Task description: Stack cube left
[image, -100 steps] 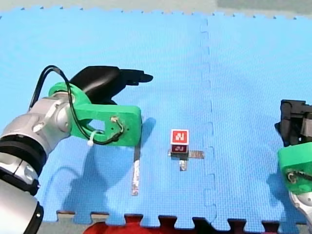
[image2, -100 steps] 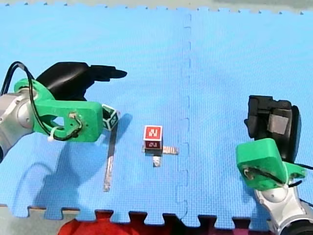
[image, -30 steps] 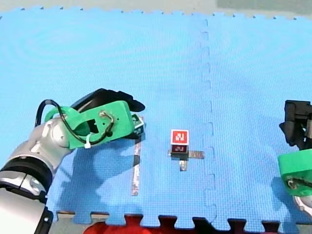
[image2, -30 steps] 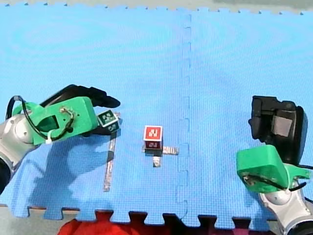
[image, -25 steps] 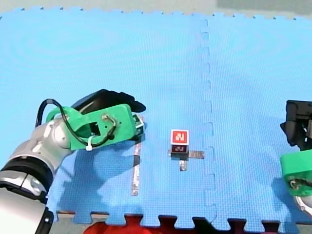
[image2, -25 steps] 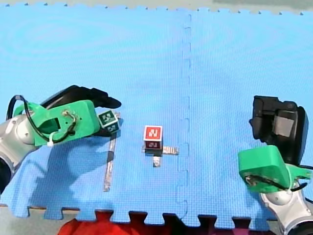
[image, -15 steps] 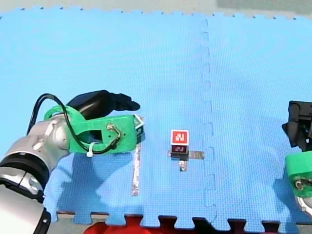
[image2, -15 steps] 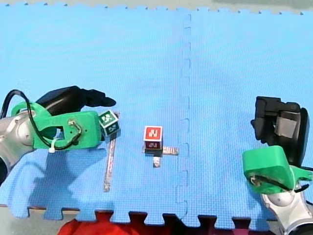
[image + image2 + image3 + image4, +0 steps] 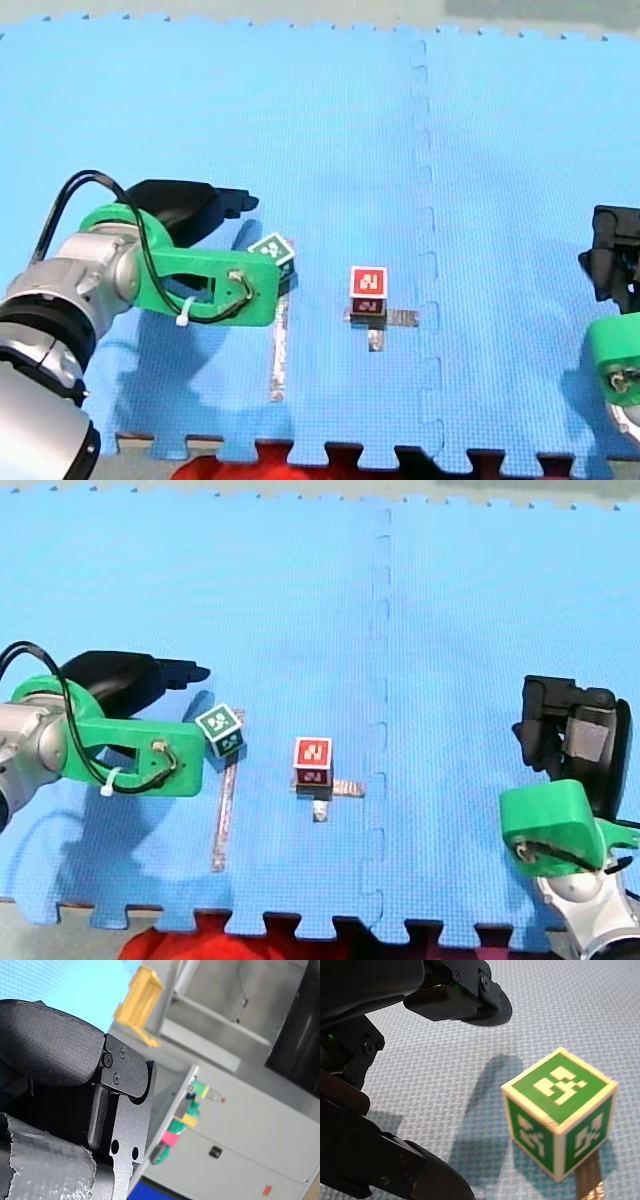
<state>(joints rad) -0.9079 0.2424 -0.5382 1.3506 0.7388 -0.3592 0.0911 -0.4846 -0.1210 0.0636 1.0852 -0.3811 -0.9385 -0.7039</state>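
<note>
Green cube (image 9: 221, 730) sits in the head views on the blue mat (image 9: 300, 600) just beside the released left hand (image 9: 125, 677), red cube (image 9: 313, 759) near, right hand (image 9: 560, 735) at the mat's right edge, open and empty; in the second wrist view this cube (image 9: 559, 1117) stands free of the black fingers (image 9: 460, 1000)

Bright, even overhead light fills the blue mat (image 9: 330, 120). The left arm (image 9: 30, 745) casts a soft, darker shadow on the mat toward the near edge. The tape (image 9: 277, 355) glints. The cube (image 9: 559, 1112) throws a soft-edged shadow.
</note>
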